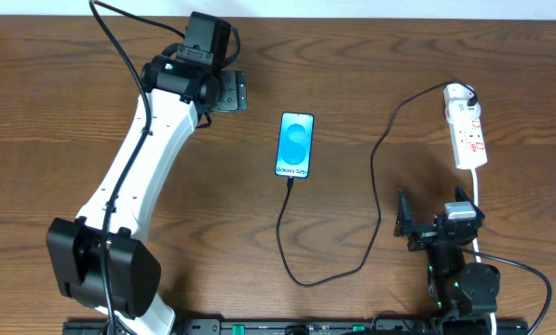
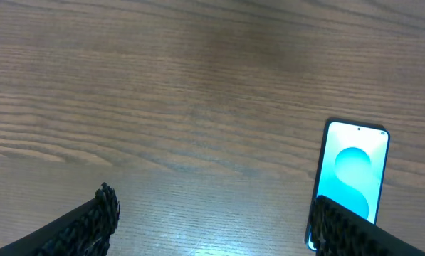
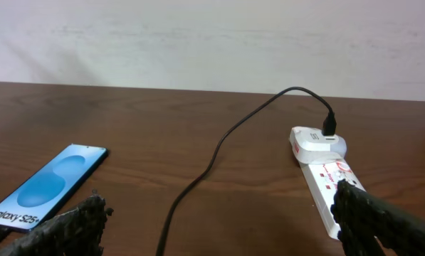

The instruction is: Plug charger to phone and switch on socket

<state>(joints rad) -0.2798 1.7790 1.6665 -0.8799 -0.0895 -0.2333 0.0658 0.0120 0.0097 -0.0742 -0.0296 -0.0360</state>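
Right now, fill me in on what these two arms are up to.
Neither arm holds anything. The left gripper hovers open over bare table beside the phone. The right gripper, also open, faces the socket. The charger runs from the plug on the socket in a loop to the phone's bottom edge, seemingly plugged in. Whether the socket's switch is on I cannot tell.

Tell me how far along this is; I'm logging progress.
Done, apparently: the charger meets the bottom edge of the phone. In hand: nothing; left gripper and right gripper are open and empty. Left: switching the socket, whose switch state I can't tell.
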